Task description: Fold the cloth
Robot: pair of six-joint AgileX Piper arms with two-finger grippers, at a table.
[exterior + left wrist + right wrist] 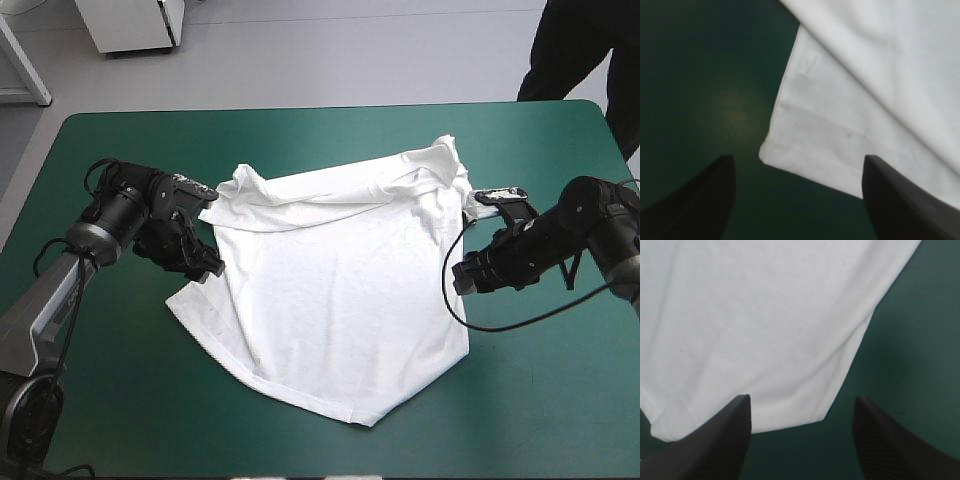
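Note:
The white T-shirt [330,290] lies spread on the teal-green cover, its top part folded over toward the far side and rumpled. My left gripper [205,262] hovers at the shirt's left edge, open; a sleeve corner [805,145] lies just ahead between its fingers [705,200]. My right gripper [466,275] is open at the shirt's right edge. A folded corner of the shirt [790,405] sits just ahead of its fingers [890,445]. Neither gripper holds cloth.
Bare teal-green cover [110,420] surrounds the shirt on all sides, widest at the near left and near right. The shirt's hem [365,420] reaches close to the table's near edge.

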